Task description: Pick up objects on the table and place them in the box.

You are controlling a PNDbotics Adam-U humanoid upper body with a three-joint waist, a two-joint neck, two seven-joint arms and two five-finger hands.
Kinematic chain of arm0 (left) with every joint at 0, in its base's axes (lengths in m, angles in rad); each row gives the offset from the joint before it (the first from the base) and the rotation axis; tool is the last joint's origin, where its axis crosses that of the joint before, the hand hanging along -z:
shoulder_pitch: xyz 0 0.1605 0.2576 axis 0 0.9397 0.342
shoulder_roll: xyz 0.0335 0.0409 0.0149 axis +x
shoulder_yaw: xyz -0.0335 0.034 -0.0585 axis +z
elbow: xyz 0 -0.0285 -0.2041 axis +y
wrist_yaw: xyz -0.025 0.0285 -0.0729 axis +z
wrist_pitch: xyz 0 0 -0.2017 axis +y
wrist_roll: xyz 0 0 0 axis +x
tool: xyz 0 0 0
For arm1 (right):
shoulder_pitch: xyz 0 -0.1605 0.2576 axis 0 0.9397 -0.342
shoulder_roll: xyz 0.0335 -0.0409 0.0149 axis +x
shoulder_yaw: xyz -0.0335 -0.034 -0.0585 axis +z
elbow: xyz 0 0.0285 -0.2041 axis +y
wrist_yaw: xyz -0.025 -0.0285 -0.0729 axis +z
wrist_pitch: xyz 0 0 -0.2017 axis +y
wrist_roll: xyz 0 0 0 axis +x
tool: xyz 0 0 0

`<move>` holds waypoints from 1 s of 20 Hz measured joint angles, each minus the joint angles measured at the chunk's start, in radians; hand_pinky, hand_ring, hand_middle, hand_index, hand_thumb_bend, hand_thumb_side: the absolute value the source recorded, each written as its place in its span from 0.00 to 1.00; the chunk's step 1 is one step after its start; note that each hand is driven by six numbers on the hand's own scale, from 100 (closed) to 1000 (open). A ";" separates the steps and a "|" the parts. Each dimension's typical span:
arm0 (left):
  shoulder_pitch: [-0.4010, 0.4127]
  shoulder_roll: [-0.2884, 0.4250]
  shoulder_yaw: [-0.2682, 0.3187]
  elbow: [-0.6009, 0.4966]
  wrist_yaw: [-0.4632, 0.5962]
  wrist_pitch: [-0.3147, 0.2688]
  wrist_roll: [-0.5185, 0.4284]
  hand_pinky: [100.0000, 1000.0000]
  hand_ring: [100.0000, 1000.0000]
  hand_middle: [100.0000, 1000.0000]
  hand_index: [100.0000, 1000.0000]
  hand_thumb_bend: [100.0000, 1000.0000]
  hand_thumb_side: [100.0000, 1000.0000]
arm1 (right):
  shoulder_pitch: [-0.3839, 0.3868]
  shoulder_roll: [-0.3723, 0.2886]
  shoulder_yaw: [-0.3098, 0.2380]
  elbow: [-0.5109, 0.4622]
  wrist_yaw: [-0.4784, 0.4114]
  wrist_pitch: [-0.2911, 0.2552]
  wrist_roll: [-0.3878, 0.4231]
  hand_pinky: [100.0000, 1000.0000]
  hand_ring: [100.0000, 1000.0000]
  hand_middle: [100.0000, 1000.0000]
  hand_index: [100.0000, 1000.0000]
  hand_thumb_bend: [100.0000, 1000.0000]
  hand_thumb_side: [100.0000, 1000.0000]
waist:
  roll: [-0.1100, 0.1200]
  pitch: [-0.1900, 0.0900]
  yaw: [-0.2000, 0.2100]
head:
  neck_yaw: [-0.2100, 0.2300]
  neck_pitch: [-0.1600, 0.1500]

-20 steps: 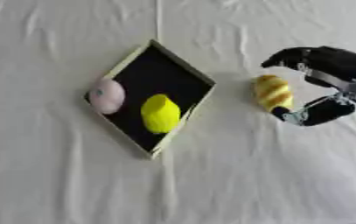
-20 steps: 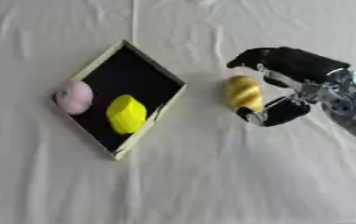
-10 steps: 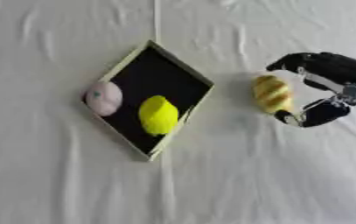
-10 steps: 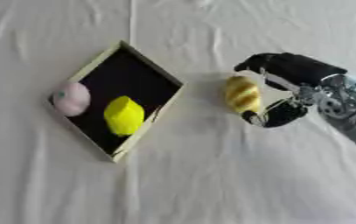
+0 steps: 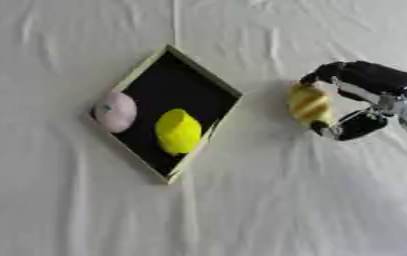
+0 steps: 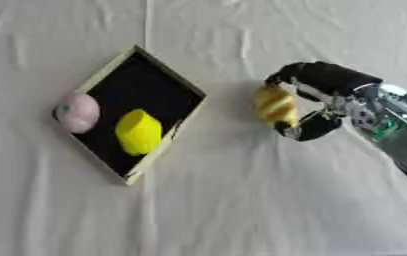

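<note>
White wrinkled cloth (image 5: 268,200) is covering the desk across the whole left eye view, and a shallow box (image 5: 205,77) with a pale rim and a black floor is lying on it left of centre, turned so that its corners are pointing far, near, left and right like a diamond. Inside the box a yellow squat, cylinder-like object (image 5: 178,131) is resting toward the near right side, while a pale pink rounded object (image 5: 115,111) is sitting at the left corner, overlapping the rim there. To the right of the box, apart from it, a yellow oblong object with darker stripes (image 5: 309,103) is being held by the right hand (image 5: 357,102), which is coming in from the right edge; its black fingers (image 5: 329,70) are curling over the far end of the striped object and the thumb is closing in under its near end, so the hand is gripping it. The object is still resting on the cloth and is not lifted off it. In the right eye view the same arrangement is showing slightly further left, and more of the silver and black forearm (image 6: 397,131) is showing, running off toward the near right edge; the striped object is sitting between the curled fingers and the thumb, just right of the right corner of the box. The left hand is showing in neither view.
</note>
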 measured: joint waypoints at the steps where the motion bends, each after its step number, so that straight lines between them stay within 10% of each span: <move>1: 0.001 0.000 0.000 0.000 0.000 0.000 0.000 0.84 0.83 0.77 0.93 0.53 0.58 | -0.003 0.004 0.000 0.004 -0.002 0.001 -0.006 0.86 0.86 0.68 0.79 0.10 0.00 | 0.000 0.001 0.000 | 0.000 0.000; 10: 0.003 0.000 0.000 0.000 0.002 -0.001 0.001 0.84 0.84 0.77 0.93 0.52 0.58 | -0.009 0.007 0.000 0.000 -0.015 0.033 -0.119 0.81 0.73 0.47 0.53 0.00 0.00 | -0.001 0.002 0.000 | -0.002 0.000; 20: 0.004 0.000 -0.003 -0.001 0.007 -0.001 0.000 0.84 0.84 0.77 0.93 0.53 0.58 | -0.131 0.001 -0.015 -0.136 -0.083 0.034 -0.185 0.81 0.71 0.46 0.52 0.00 0.00 | -0.008 -0.004 0.001 | -0.004 0.001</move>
